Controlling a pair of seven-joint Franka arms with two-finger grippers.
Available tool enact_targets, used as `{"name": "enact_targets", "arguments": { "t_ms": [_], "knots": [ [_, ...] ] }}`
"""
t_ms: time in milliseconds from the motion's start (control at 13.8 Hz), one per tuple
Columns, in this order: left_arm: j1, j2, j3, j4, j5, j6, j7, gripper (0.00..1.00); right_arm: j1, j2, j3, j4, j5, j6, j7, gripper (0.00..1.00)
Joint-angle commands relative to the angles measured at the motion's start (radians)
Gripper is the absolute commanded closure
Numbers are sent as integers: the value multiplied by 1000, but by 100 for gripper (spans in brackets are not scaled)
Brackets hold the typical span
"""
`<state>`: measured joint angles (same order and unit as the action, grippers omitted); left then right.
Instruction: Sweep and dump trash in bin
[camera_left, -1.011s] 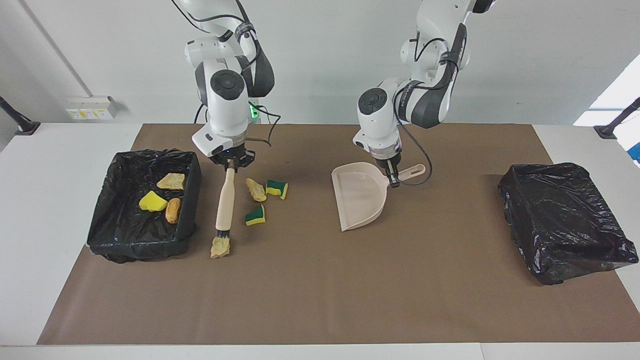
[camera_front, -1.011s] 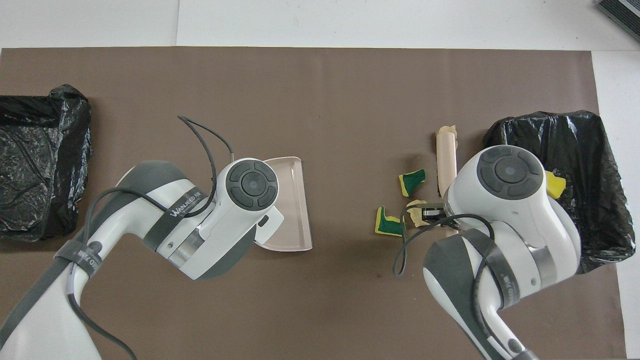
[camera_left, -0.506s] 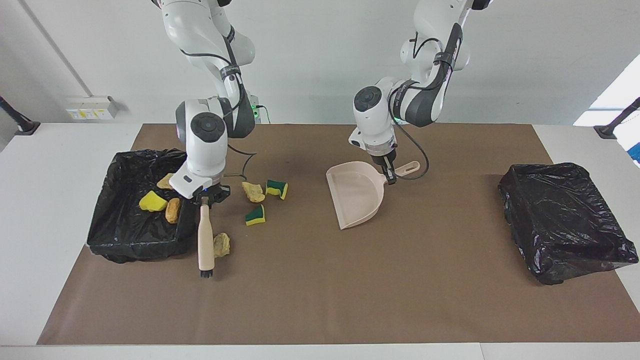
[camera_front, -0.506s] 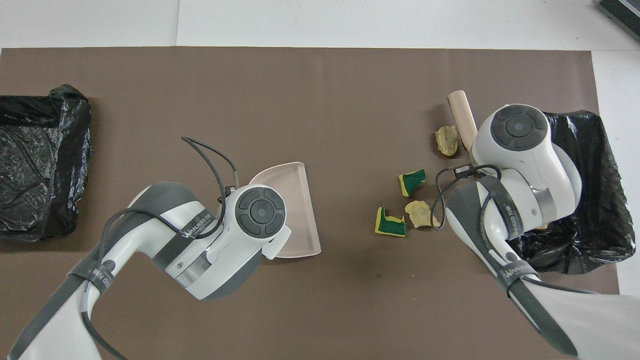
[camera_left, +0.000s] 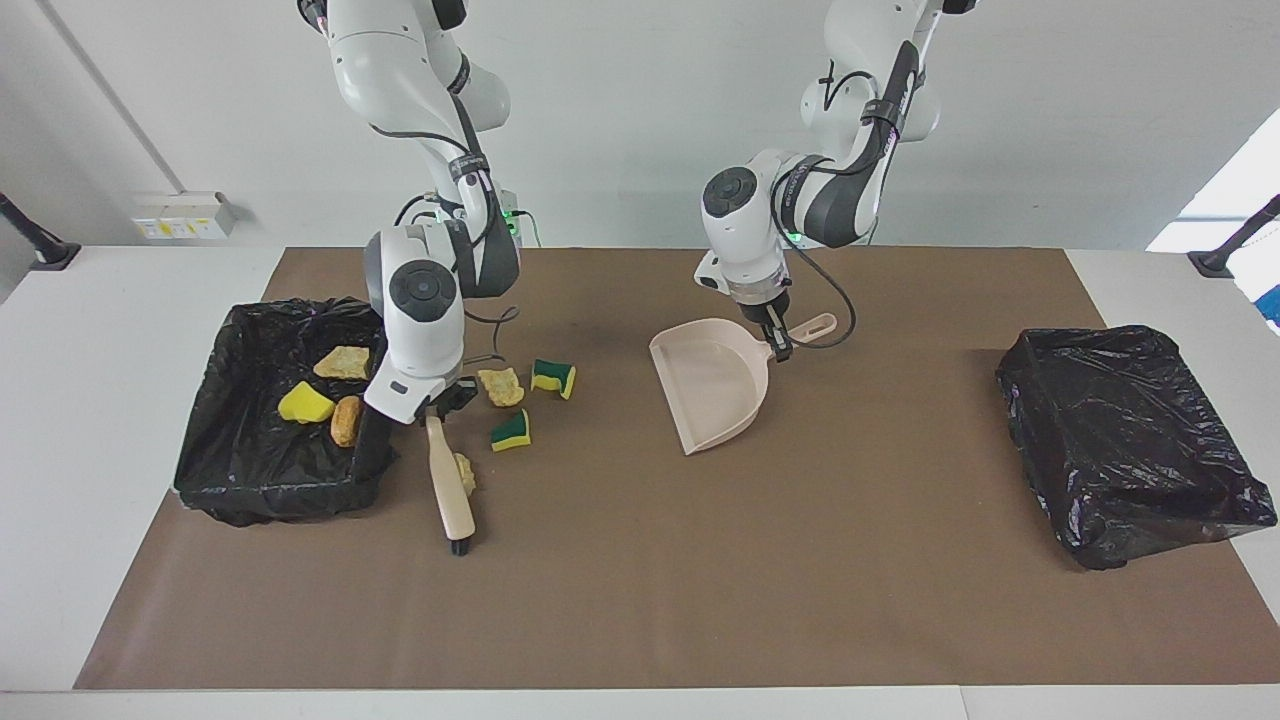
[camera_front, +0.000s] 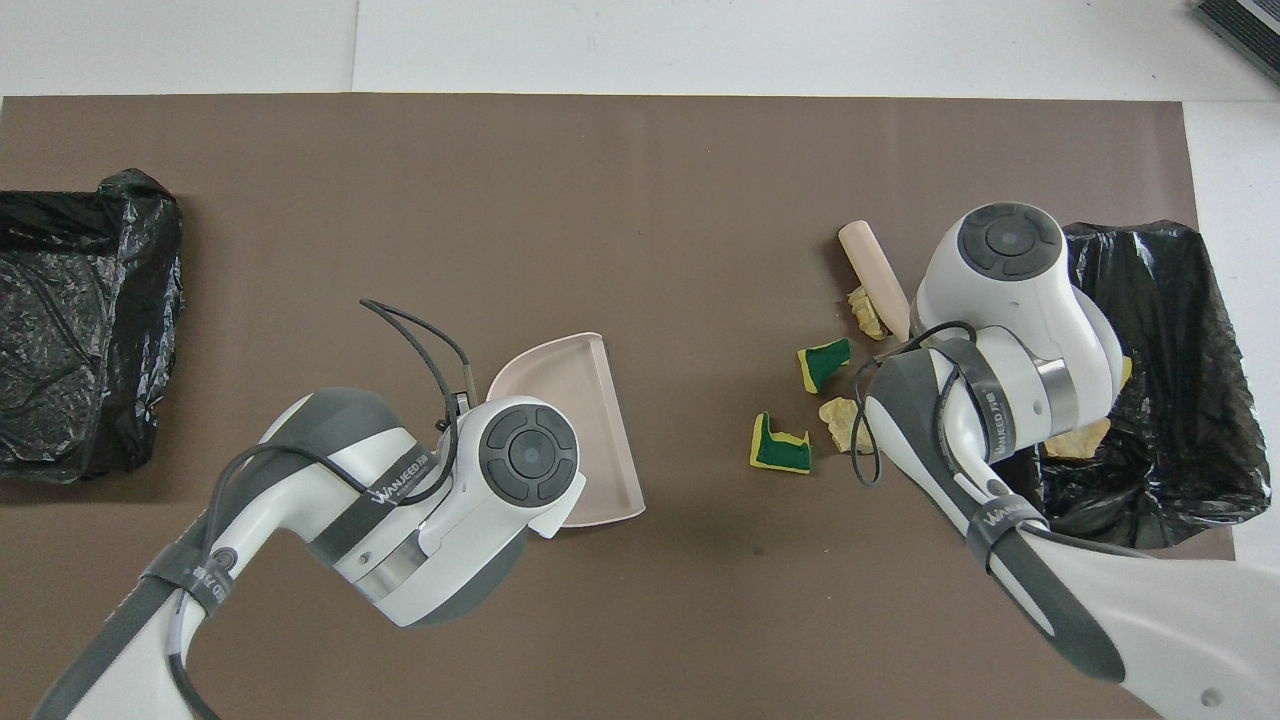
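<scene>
My right gripper (camera_left: 437, 405) is shut on the handle of a beige brush (camera_left: 450, 485), which slants down to the mat with its black bristles farthest from the robots. A beige wad (camera_left: 465, 472) touches the brush's side. Another wad (camera_left: 500, 386) and two green-and-yellow sponges (camera_left: 553, 377) (camera_left: 512, 430) lie loose beside it. The black-lined bin (camera_left: 270, 497) at the right arm's end holds a yellow sponge (camera_left: 305, 403), an orange-brown lump (camera_left: 346, 420) and a wad (camera_left: 343, 362). My left gripper (camera_left: 775, 343) is shut on the handle of the beige dustpan (camera_left: 712, 385), mid-table.
A second black-lined bin (camera_left: 1130, 440) stands at the left arm's end of the brown mat (camera_left: 640, 600). In the overhead view both wrists cover their grippers; the brush handle (camera_front: 873, 278) and dustpan (camera_front: 590, 420) show past them.
The right gripper carried the brush round to the bin side of the wad and swung it against the wad, nudging it toward the sponges. The dustpan shifted slightly toward the robots.
</scene>
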<state>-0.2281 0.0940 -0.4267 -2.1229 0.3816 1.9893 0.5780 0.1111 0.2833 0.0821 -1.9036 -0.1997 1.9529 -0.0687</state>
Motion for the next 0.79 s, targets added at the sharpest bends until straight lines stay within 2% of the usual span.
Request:
{"name": "enact_targets", "arguments": {
  "t_ms": [0, 72, 217, 433, 578, 722],
  "knots": [
    [-5, -54, -1, -66, 6, 19, -12, 100, 33, -59, 13, -81, 89, -61, 21, 100],
    [-5, -63, -3, -84, 6, 20, -14, 100, 33, -71, 13, -110, 114, -52, 93, 100],
    [-4, -76, -3, -103, 6, 22, -12, 100, 51, -78, 15, -106, 184, -57, 183, 100],
    [-1, -77, -3, -107, 6, 26, -9, 100, 45, -134, 11, -80, 198, -118, 173, 100],
    [3, -77, -3, -107, 6, 29, -4, 100, -5, -177, 5, -92, 197, -158, 156, 100],
    [4, -77, -3, -111, 6, 29, -4, 100, -22, -222, 5, -171, 197, -149, 162, 100]
  ]
}}
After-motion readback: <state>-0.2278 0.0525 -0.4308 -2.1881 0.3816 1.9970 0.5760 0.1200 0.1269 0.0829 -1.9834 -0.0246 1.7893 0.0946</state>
